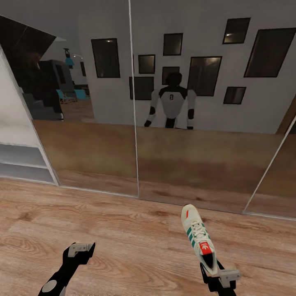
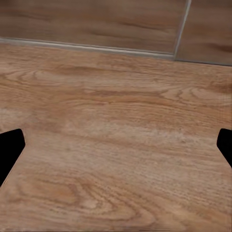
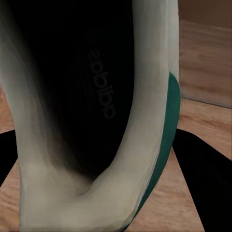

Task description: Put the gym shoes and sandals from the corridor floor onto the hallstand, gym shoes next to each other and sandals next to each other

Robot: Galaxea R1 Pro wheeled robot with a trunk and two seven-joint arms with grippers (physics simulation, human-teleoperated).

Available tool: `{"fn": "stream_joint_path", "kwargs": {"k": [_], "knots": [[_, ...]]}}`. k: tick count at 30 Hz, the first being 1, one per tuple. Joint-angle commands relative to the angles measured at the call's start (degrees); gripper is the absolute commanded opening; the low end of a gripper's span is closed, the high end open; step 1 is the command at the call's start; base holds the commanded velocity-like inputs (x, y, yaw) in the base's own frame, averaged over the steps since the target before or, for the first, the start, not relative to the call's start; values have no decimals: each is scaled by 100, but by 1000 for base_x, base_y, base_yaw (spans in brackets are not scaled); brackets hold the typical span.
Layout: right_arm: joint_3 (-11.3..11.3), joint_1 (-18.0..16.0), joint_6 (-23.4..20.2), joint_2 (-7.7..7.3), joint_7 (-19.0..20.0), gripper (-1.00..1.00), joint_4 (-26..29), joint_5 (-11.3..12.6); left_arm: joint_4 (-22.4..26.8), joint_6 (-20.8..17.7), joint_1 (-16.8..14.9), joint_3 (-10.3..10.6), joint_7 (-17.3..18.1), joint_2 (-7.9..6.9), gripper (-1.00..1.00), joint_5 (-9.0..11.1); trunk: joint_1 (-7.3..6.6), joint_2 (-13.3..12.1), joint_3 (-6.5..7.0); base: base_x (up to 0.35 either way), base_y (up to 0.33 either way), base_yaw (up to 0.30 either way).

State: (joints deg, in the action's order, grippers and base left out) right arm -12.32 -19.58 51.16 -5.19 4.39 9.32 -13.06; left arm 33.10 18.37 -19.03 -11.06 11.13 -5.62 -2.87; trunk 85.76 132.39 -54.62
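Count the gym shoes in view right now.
1. The gym shoe is clamped at its heel end in the right gripper, toe pointing toward the mirrored wall. The second one may be out of frame.

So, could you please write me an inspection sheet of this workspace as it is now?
Surface: wood-grain corridor floor, bare under the left gripper.
Job's things: one gym shoe held by its heel end, toe pointing away; hallstand shelves at far left.
Clutter: nothing seen.
Grippers: right gripper shut on the gym shoe; left gripper open, its fingers apart above the floor.
Cables: nothing seen.
Surroundings: mirrored panels ahead, reflecting the robot and framed pictures.
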Motion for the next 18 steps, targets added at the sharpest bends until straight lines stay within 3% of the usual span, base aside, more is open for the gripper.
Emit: {"fn": "stream_joint_path", "kwargs": {"k": [1,18], "knots": [[-52,-2,16,0,45,-100,-1,-13,-6,18,-6,-38,47,5,100,-30,-1,2,-8,0,0,279],[-52,-2,16,0,45,-100,-1,-13,-5,18,-5,-37,47,1,100,-30,-1,2,-61,0,0,279]]}}
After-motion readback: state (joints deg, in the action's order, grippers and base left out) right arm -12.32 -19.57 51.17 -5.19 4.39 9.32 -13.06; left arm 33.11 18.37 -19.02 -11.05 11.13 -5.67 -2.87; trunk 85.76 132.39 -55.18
